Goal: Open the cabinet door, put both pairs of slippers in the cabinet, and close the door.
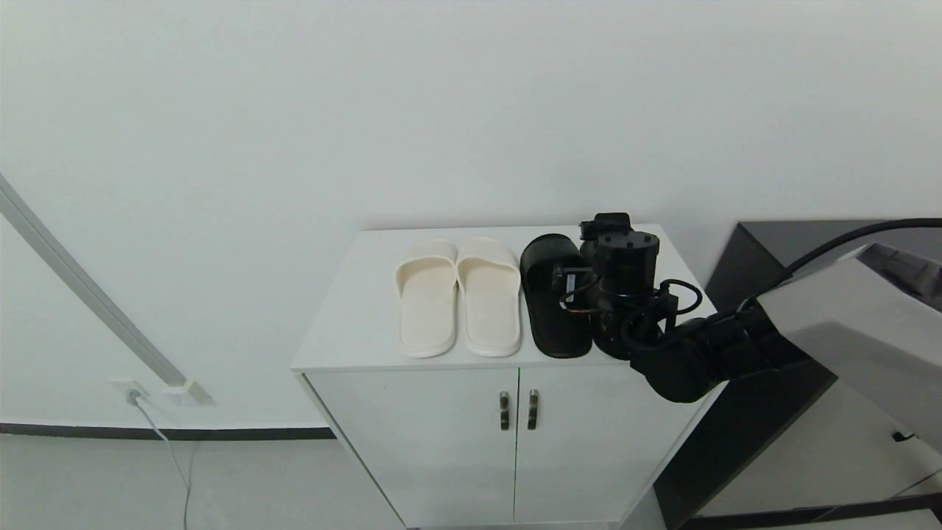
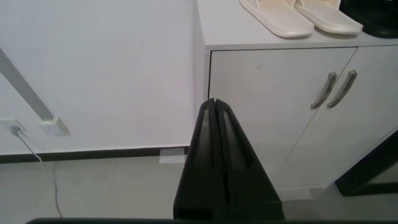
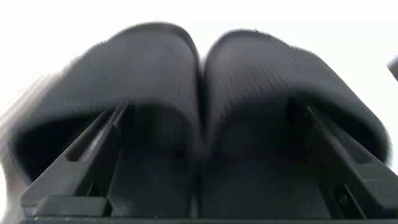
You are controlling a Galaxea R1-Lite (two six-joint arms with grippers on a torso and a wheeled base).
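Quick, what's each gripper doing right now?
Left gripper: closed, empty.
Right gripper: open, at the black slippers, not gripping them.

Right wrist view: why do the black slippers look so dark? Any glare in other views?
Right wrist view: the black slippers sit against a bright wall, backlit. Head view: soft even light, no glare on the cabinet top. Left wrist view: same.
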